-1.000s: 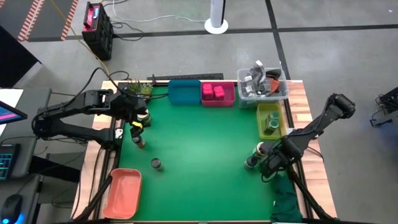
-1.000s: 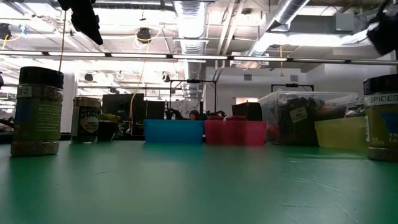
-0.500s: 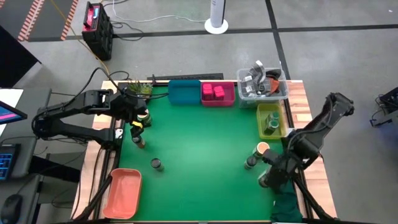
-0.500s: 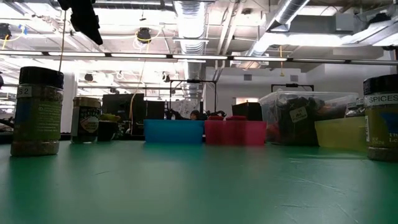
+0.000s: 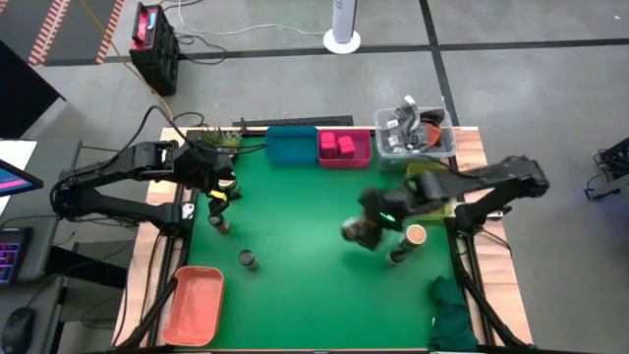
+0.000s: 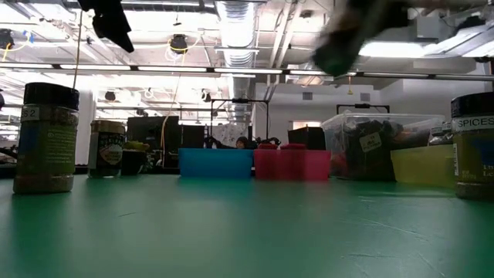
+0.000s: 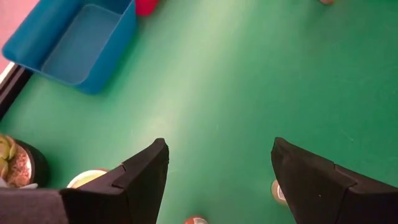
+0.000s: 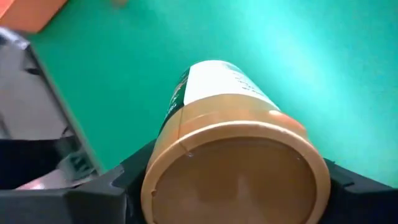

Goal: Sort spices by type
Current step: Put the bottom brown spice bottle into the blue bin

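Now the right gripper [image 5: 366, 232] is out over the middle of the green surface [image 5: 305, 216], blurred with motion; half a second ago it sat low at the near right edge, and a second ago it was down beside the jars at the right side. It carries a tan-lidded spice jar [image 8: 233, 149] that it already held before. In the right wrist view the jar lies along the gripper's reach, tan lid toward the camera and its base pointing away over the green mat, so its long axis is tipped well off upright. The dark fingers [image 8: 134, 171] press on either side of the lid end, closed onto the jar.

Just beside that gripper, toward the right edge, another tan-topped jar [image 5: 416, 235] stands upright, with a dark-lidded jar [image 5: 396, 258] next to it. Beyond the gripper along the far edge sit the magenta bin with pink packs [image 5: 344, 147], the blue bin [image 5: 290, 146] and the clear tub [image 5: 416, 133]; the yellow-green bin [image 5: 426, 187] is partly hidden by the arm.

The left gripper [image 7: 217, 177] hangs unchanged near the far left corner, fingers spread wide and empty, above a cluster of jars [image 5: 218, 202]. Another dark-lidded jar [image 5: 247, 259] stands alone toward the orange tray [image 5: 193, 305].
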Controlling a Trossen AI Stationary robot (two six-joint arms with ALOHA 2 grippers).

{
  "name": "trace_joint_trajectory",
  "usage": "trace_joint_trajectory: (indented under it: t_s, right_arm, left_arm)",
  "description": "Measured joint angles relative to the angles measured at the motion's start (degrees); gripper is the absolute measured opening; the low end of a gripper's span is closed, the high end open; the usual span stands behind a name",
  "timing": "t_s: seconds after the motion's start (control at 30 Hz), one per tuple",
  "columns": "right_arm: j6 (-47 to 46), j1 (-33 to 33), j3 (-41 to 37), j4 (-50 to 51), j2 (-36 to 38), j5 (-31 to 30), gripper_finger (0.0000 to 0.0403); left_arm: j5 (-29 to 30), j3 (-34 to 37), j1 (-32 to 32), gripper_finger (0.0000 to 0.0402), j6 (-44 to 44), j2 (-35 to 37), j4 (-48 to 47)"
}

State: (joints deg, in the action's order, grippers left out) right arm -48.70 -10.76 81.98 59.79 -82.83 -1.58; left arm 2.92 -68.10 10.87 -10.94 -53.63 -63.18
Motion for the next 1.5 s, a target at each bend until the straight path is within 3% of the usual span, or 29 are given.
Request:
trace_joint_trajectory:
  t_s: [0.27,0.43,0.57,0.83,1.07,1.17,1.4,1.5]
  right_arm:
    - [21.9,16.0,16.1,-1.2,-15.7,-0.1,0.0300]
    - [30.0,22.0,23.0,-3.7,-23.3,-0.5,0.0300]
    - [34.4,25.2,25.8,-8.7,-27.5,-0.5,0.0300]
    - [36.4,31.0,29.5,-19.5,-34.9,-0.1,0.0300]
    - [37.4,34.2,33.9,-26.1,-42.3,0.3,0.0301]
    - [37.1,35.7,38.2,-24.9,-46.1,0.3,0.0301]
    - [35.2,39.2,53.2,-10.5,-53.6,0.3,0.0301]
    - [34.9,40.3,51.9,-8.5,-53.5,1.7,0.0301]
  left_arm:
    - [3.1,0.0,0.0,0.0270,-2.1,0.0,2.4]
    - [5.0,0.0,0.0,0.0270,-3.1,0.7,4.4]
    - [9.8,0.1,0.0,0.0270,-2.4,3.5,5.2]
    - [11.1,3.3,0.0,0.0270,-3.5,12.3,8.9]
    - [11.0,3.5,0.0,0.0270,-5.3,13.2,8.3]
    - [10.9,3.5,0.0,0.0270,-5.2,13.2,8.0]
    - [10.5,3.5,0.0,0.0270,-3.9,13.1,6.2]
    - [10.5,3.5,0.0,0.0270,-3.5,13.1,6.1]
